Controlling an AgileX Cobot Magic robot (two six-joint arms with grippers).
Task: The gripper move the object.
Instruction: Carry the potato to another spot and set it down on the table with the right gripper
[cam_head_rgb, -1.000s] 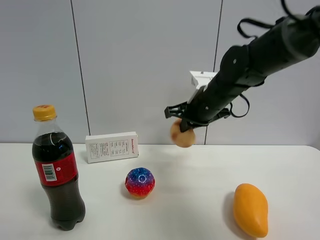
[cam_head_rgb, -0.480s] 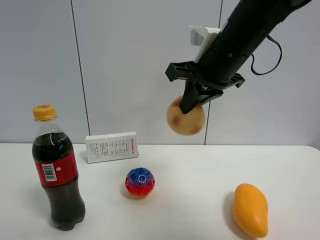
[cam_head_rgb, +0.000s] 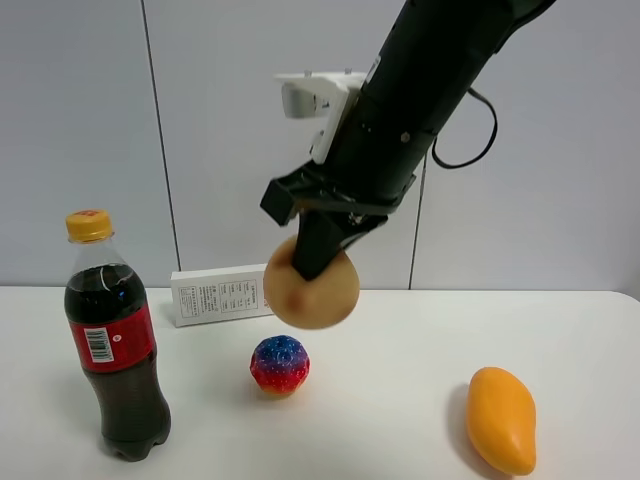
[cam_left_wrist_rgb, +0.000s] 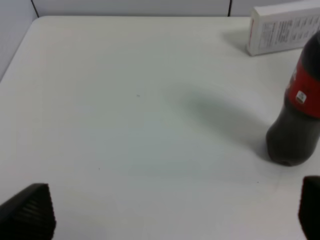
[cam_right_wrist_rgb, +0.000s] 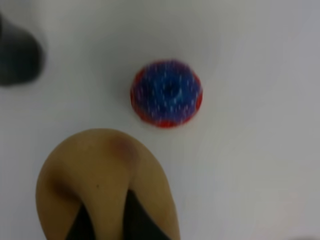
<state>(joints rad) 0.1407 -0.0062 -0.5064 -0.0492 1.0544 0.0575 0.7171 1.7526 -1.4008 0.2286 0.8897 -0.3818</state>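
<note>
Potato (cam_head_rgb: 311, 292) held in mid-air above the table (cam_head_rgb: 400, 330), over the speckled ball (cam_head_rgb: 279, 365), pinched by the right gripper (cam_head_rgb: 315, 255), apparently deep between its fingers (wrist view blurred). Left gripper (cam_left_wrist_rgb: 169, 210): fingers spread wide, near the cola bottle (cam_left_wrist_rgb: 297, 120).

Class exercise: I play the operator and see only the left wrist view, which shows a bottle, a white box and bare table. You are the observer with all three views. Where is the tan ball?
Observer: In the air. The right gripper holds the tan ball above the table.
Operator: Is anything under it?
Observer: A speckled ball sits on the table below, not touching the tan ball.
Operator: Is there anything else I can't see?
Observer: A mango lies on the table, on the right of the high view, apart from both balls.
</note>
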